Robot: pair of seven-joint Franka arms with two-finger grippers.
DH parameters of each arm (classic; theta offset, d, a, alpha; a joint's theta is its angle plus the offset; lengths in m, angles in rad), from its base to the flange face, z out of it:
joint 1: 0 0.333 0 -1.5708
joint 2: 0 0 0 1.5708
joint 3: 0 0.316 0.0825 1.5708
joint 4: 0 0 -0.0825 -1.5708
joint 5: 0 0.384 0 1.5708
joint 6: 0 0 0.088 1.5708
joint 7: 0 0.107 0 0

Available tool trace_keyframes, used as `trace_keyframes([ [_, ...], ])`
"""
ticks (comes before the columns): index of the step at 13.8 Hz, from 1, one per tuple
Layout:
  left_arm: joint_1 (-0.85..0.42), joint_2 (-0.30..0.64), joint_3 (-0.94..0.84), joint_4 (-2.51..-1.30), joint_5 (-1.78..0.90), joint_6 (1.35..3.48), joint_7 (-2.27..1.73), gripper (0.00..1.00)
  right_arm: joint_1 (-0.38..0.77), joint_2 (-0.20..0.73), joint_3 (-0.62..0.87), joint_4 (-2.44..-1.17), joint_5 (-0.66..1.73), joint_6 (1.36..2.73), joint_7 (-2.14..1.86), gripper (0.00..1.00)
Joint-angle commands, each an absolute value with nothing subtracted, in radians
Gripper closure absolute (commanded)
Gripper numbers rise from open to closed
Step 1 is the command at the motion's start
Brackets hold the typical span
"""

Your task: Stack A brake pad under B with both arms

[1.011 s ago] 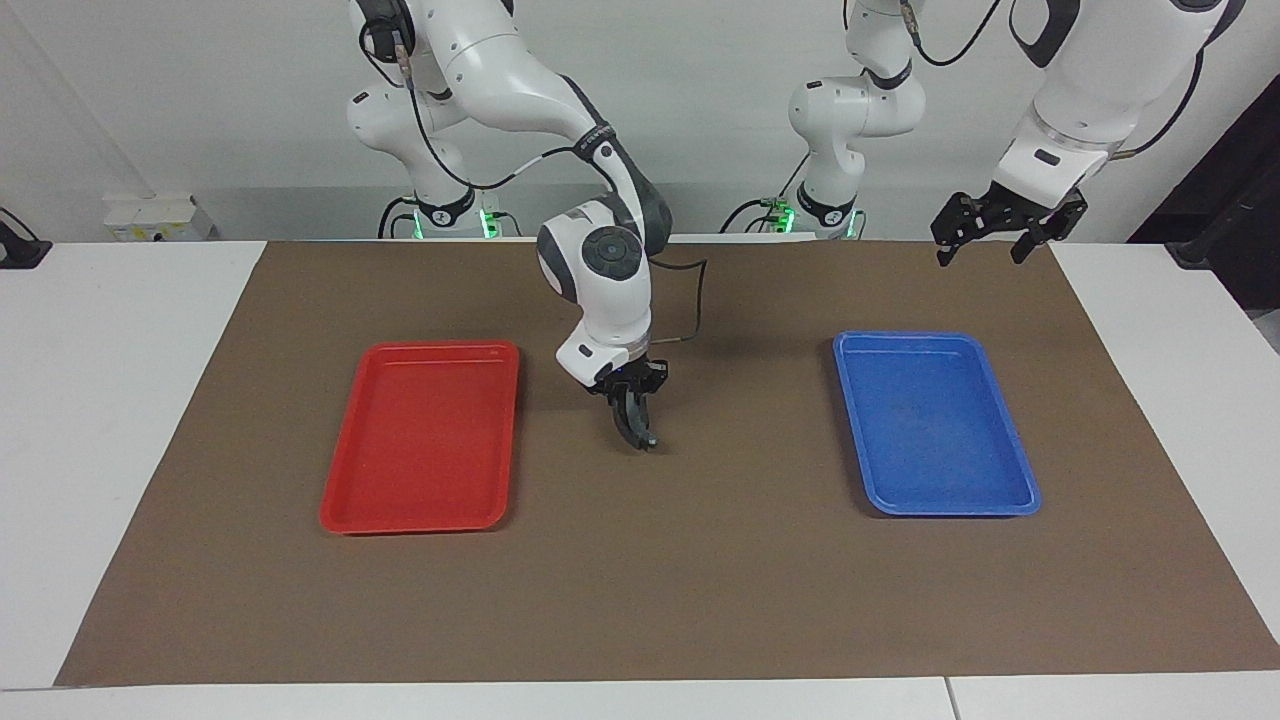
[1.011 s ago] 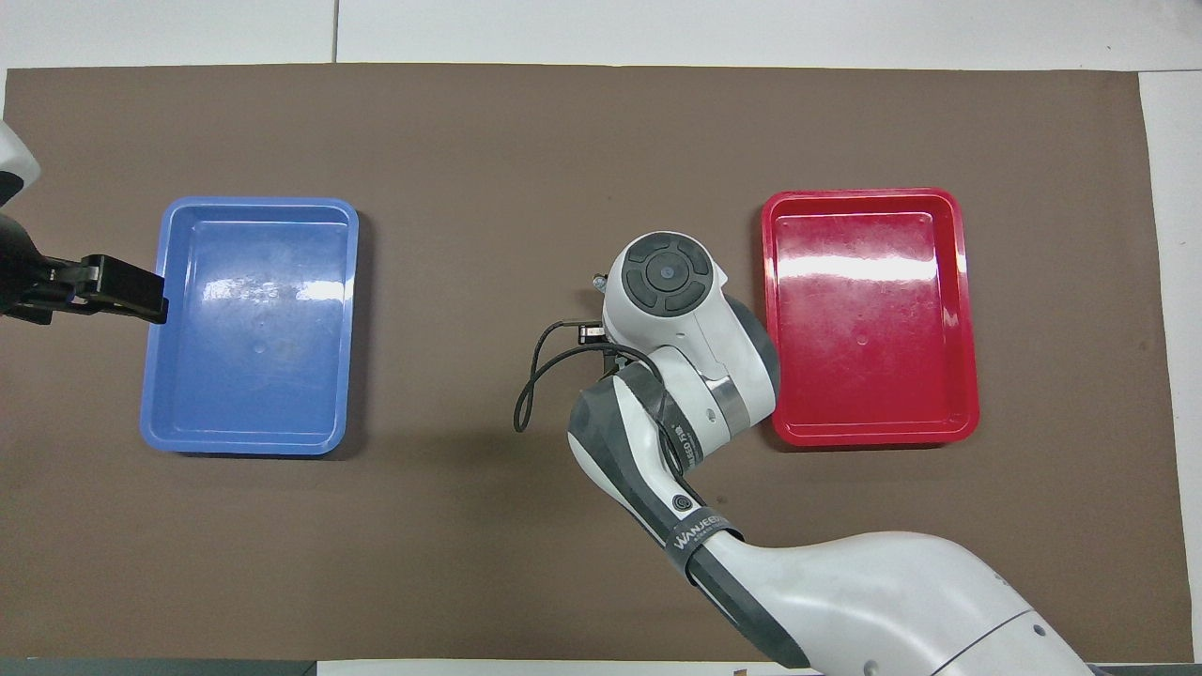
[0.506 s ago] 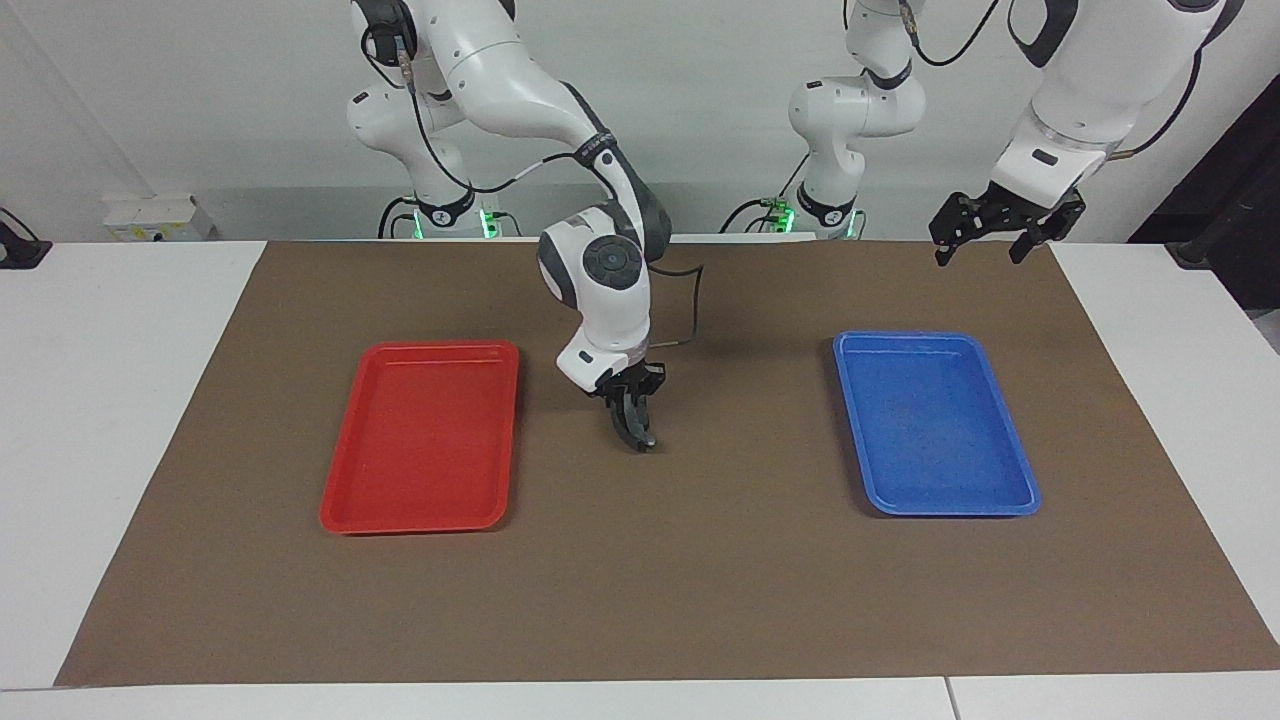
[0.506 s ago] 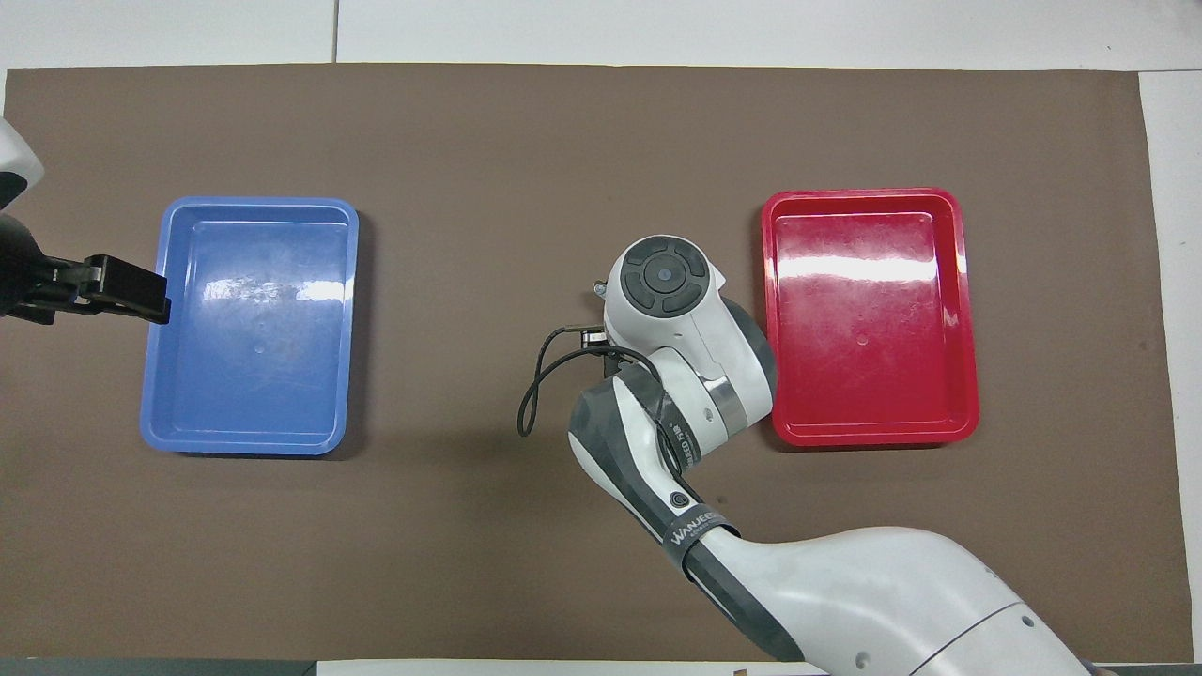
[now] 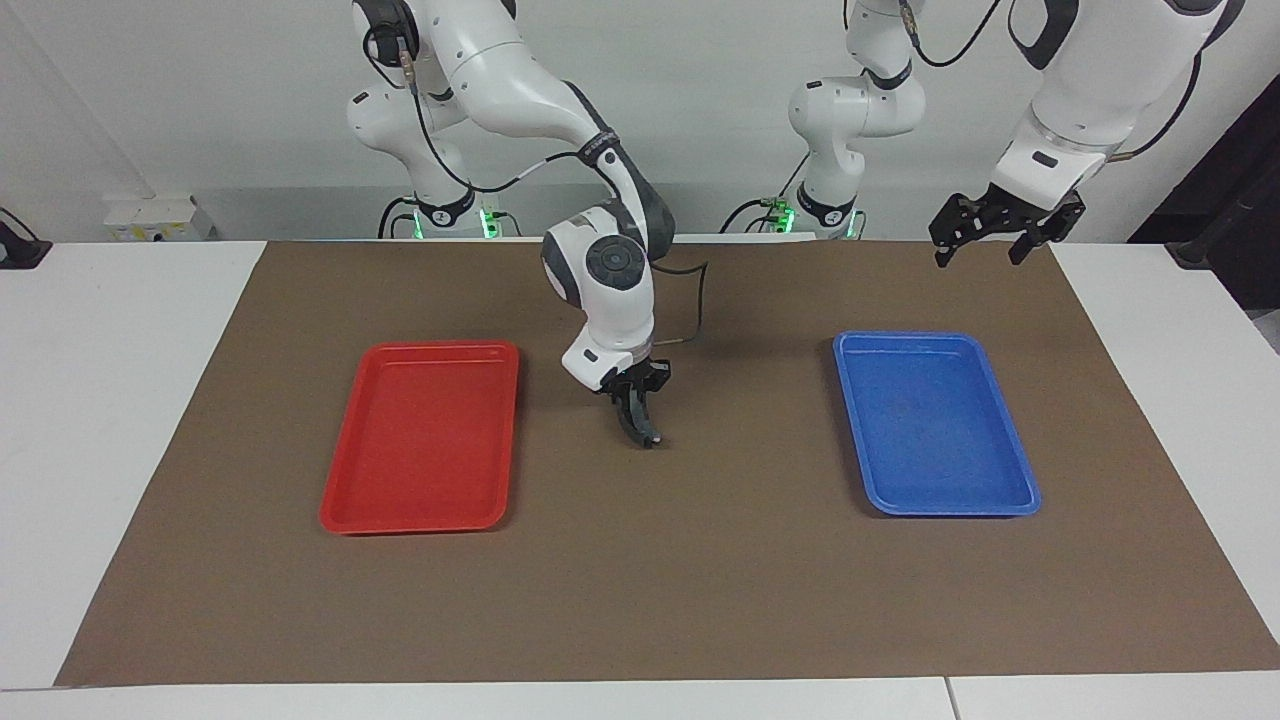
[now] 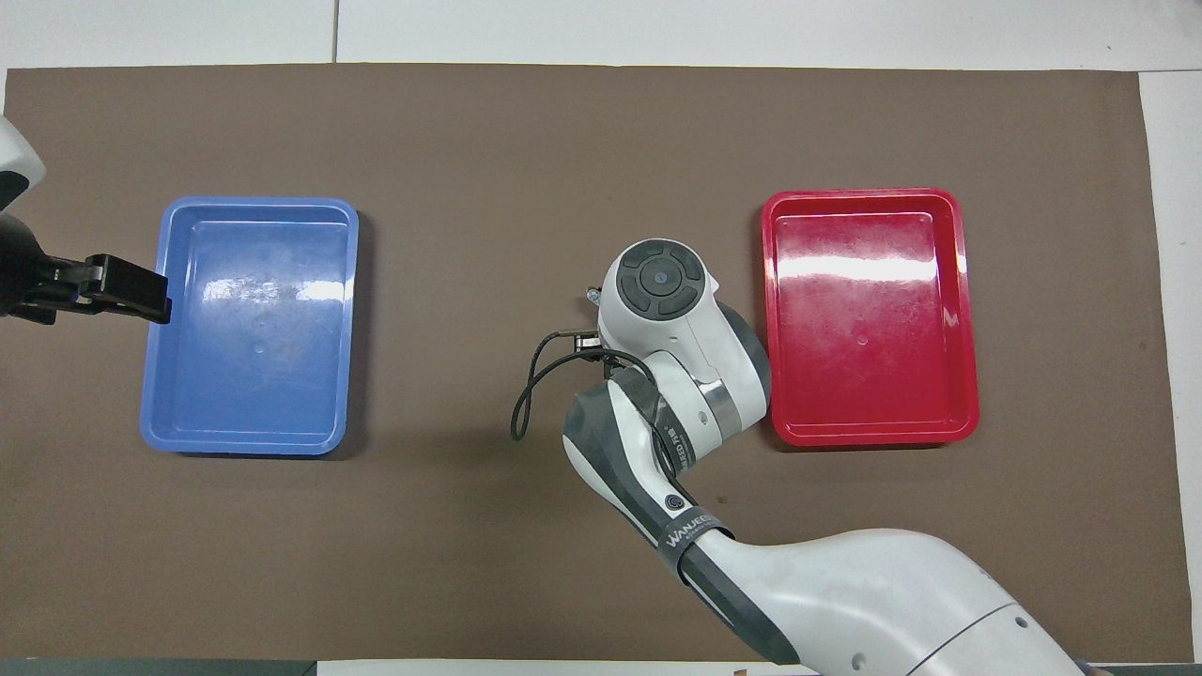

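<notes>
The right gripper [image 5: 637, 410], jaws pinched on what looks like curved pad B [image 5: 641, 428], has been held almost still over mid-bench [image 5: 700, 580], A is unseen, and the spread-jawed left gripper [image 5: 990, 230] is kept waiting.

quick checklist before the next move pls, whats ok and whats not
1. Place of right gripper: low over the mat, between red tray and blue tray: ok.
2. Its load: a dark curved piece shows at its tips; whether that is B: cannot tell.
3. A brake pad in sight: ok, the facing view shows what looks like one.
4. Place of left gripper: open, waiting high above the blue tray's side of the mat: ok.
</notes>
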State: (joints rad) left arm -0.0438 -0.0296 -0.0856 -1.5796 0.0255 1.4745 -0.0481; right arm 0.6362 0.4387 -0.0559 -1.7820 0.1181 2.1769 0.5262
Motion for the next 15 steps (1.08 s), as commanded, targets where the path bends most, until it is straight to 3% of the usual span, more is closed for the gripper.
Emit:
trace_keyframes([
  [1, -0.051, -0.037, -0.075, -1.592, 0.011, 1.482, -0.038, 0.0, 0.637, 0.423, -0.057, -1.81, 0.143, 2.194, 0.502, 1.0],
  [8, -0.051, -0.037, -0.075, -1.595, 0.011, 1.483, -0.037, 0.0, 0.64, 0.419, -0.057, -1.829, 0.143, 2.197, 0.502, 0.96],
  [10, -0.051, -0.037, -0.075, -1.595, 0.011, 1.483, -0.037, 0.0, 0.638, 0.417, -0.057, -1.83, 0.144, 2.201, 0.502, 0.79],
  [11, -0.051, -0.038, -0.075, -1.597, 0.011, 1.483, -0.037, 0.0, 0.638, 0.417, -0.057, -1.83, 0.144, 2.201, 0.502, 0.57],
  [12, -0.051, -0.037, -0.075, -1.597, 0.011, 1.485, -0.038, 0.0, 0.638, 0.417, -0.057, -1.83, 0.144, 2.2, 0.503, 0.43],
  [13, -0.051, -0.038, -0.075, -1.597, 0.011, 1.483, -0.038, 0.0, 0.64, 0.417, -0.057, -1.829, 0.144, 2.2, 0.505, 0.17],
  [14, -0.051, -0.037, -0.075, -1.597, 0.011, 1.483, -0.038, 0.0, 0.641, 0.419, -0.057, -1.822, 0.143, 2.198, 0.506, 0.0],
  [15, -0.051, -0.037, -0.075, -1.598, 0.011, 1.483, -0.04, 0.0, 0.641, 0.419, -0.057, -1.812, 0.143, 2.194, 0.506, 0.0],
])
